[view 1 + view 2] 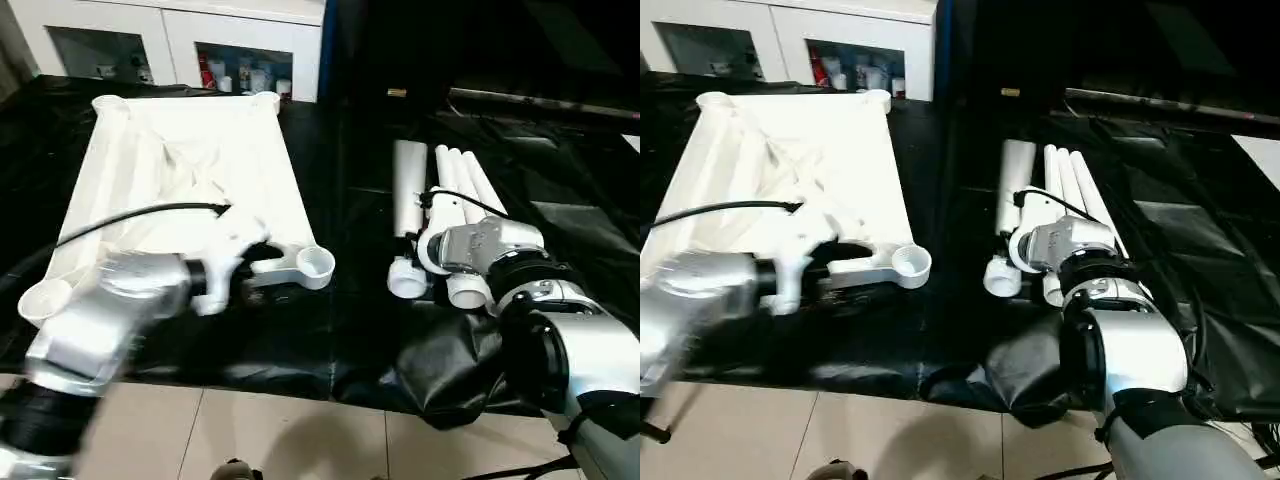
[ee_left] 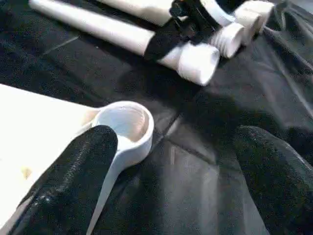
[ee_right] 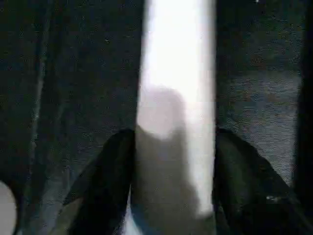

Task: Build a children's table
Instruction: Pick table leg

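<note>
Left eye view: the large rectangular all-white plastic table top [image 1: 190,170] lies ribbed underside up at upper left of the frame, on a worktop draped in black sheeting [image 1: 350,330]. Four long tapered white tubular legs [image 1: 445,200] lie side by side at centre right, long axes running up the frame, flared ends toward the lower edge. The right gripper [image 3: 171,186] is the nearer arm: in the right wrist view its two black fingers stand on either side of one leg, apparently closed against it, though contact is hard to confirm. The left gripper [image 2: 176,161] hangs spread wide and empty, one finger over the round corner socket [image 2: 124,122], which lies to picture left of the legs.
</note>
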